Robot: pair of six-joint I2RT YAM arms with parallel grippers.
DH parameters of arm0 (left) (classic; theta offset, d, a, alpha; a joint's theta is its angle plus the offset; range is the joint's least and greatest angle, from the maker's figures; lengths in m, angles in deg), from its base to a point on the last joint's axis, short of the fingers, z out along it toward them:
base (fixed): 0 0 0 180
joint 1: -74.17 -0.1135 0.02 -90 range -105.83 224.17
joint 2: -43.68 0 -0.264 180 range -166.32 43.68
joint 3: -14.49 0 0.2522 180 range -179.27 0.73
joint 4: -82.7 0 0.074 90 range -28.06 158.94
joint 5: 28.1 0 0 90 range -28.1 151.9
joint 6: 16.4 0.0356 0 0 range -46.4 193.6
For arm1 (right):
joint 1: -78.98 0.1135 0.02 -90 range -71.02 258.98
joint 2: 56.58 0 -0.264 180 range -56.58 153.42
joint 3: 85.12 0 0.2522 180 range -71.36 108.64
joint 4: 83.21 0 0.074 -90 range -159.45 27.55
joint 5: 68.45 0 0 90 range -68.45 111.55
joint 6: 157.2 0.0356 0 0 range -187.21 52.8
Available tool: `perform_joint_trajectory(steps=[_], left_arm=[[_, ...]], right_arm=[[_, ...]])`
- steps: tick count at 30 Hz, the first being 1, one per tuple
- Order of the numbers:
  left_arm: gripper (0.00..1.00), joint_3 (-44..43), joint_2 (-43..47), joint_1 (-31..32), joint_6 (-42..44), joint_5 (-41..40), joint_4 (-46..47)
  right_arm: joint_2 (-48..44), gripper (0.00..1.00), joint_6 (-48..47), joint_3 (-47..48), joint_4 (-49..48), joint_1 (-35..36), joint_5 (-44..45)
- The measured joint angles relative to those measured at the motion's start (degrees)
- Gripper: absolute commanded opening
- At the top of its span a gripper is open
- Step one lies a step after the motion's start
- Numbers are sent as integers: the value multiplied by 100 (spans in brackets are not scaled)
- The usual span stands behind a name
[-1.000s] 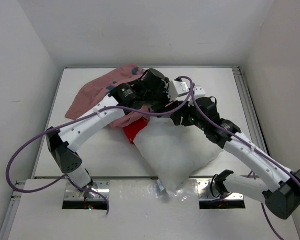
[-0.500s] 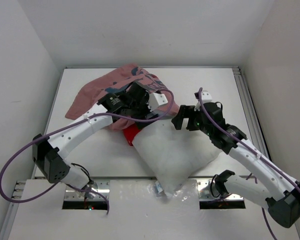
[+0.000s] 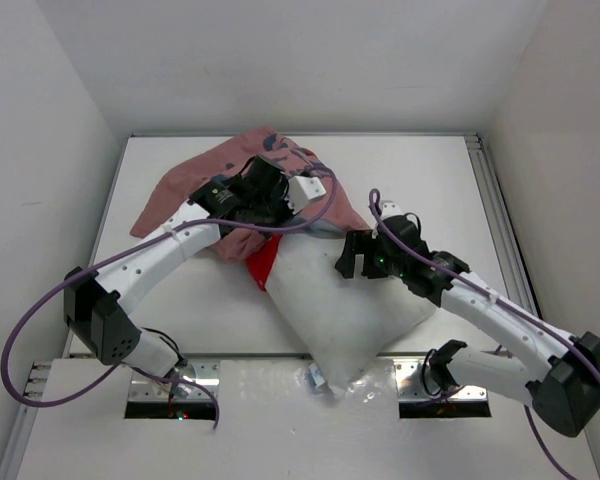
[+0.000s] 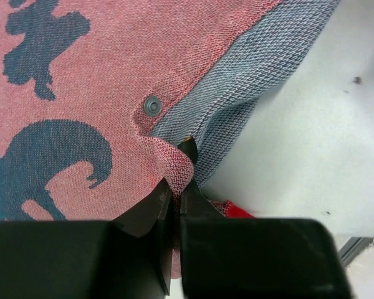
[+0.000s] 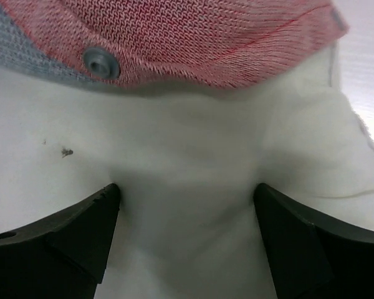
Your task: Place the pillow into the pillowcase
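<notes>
The white pillow [image 3: 352, 300] lies diagonally at mid-table, one corner over the near edge. The red pillowcase [image 3: 195, 185] is bunched behind it to the left, and its open edge overlaps the pillow's far corner. My left gripper [image 3: 285, 218] is shut on a pinched fold of the pillowcase [image 4: 81, 75] at its grey-blue hem [image 4: 255, 81], close to a snap button [image 4: 152, 105]. My right gripper [image 3: 352, 255] stands wide open with both fingertips pressed onto the pillow [image 5: 187, 237], just below the pillowcase hem [image 5: 193, 43].
White walls close in the table on the left, back and right. A metal rail [image 3: 500, 220] runs along the right side. Purple cables [image 3: 40, 310] loop from both arms. A bright red bit of cloth [image 3: 263, 265] pokes out at the pillow's left corner.
My left gripper drew back toward the left and shut on the pillowcase hem. My right gripper came down onto the pillow's far edge.
</notes>
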Motion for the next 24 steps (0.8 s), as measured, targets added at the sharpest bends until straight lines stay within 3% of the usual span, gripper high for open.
perform_joint_trajectory(steps=[1,2,3,4,5,10,14,17,23,24], left_arm=[[0,-13,0,-2,4,39,-37],[0,-39,0,0,2,76,-83],[0,-76,0,0,-2,107,-129],[0,-133,0,7,0,144,-175],[0,-216,2,24,7,197,-245],[0,-1047,-2,240,111,391,-848],[0,-2754,-229,229,284,769,-1703],[0,-3652,-195,291,391,1043,-1735],[0,-3753,-4,640,387,1128,-1700],[6,-3652,-28,675,361,1123,-1637]], right_arm=[[94,71,35,-52,-114,15,-87],[197,37,52,-90,-234,20,-210],[304,18,57,-96,-352,20,-334],[435,4,142,-94,-529,17,-494],[557,0,195,-79,-704,17,-686],[1132,0,330,671,-852,-72,-1451],[1187,0,544,1593,-883,-358,-1550],[1147,0,713,2267,-1025,-542,-1279],[734,0,1012,2439,-1528,-356,-426],[702,0,1049,2378,-1537,-323,-291]])
